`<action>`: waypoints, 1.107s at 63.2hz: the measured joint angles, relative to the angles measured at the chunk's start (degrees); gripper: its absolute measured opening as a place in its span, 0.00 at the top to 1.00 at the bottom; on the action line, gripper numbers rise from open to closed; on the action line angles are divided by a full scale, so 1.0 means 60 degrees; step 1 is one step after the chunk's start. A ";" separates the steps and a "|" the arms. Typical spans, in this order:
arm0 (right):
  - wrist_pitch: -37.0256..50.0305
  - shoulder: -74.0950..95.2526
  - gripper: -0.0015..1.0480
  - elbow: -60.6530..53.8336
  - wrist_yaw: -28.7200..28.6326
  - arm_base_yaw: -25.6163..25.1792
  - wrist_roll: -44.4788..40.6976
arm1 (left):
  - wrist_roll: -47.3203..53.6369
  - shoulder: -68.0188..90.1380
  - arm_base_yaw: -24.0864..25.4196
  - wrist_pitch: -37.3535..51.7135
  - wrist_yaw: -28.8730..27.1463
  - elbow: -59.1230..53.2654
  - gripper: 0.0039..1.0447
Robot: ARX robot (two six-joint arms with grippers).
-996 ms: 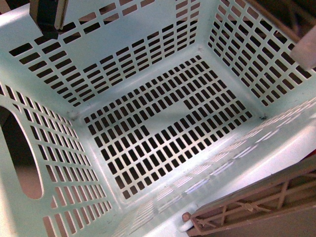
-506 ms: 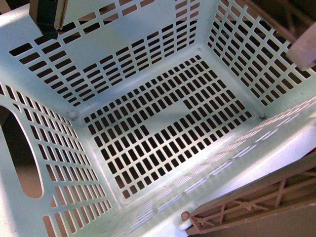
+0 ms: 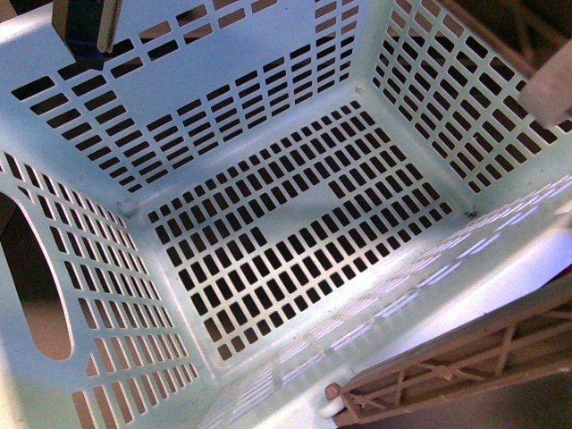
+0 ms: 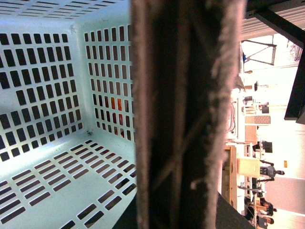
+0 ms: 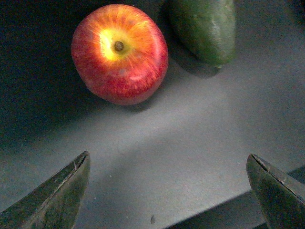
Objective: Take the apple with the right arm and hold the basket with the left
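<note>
1. Basket (image 3: pixel 268 54) walls and slotted floor fill the front view, aqua all over, with an oval cutout (image 3: pixel 36 277) in one side wall and the brown lattice handle (image 3: pixel 447 375) crossing the lower right corner.
2. The left wrist view shows that handle (image 4: pixel 186 114) far closer than the front view does. It is a dark, blurred band across the middle, with the basket's inner corner (image 4: pixel 81 81) beside it.
3. An orange-red patch (image 4: pixel 114 107) shows through 1 wall's slots there (which fruit it is, I cannot tell).
4. The left gripper's fingers show at the bottom of the left wrist view, closed on the handle.
5. Only the right wrist view shows the apple (image 5: pixel 119 52). It sits on a dark grey surface (image 5: pixel 190 143), outside the basket views, stem dimple toward the camera, with a green fruit (image 5: pixel 205 28) just beside it.
6. The right gripper (image 5: pixel 167 191) has its 2 dark fingertips spread wide, holding nothing, and the apple lies apart from both.
</note>
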 joint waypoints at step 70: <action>-0.1111 0.2532 0.30 0.3162 0.0240 0.0714 0.0856 | 0.0000 0.0000 0.0000 0.0000 -0.0029 0.0000 0.95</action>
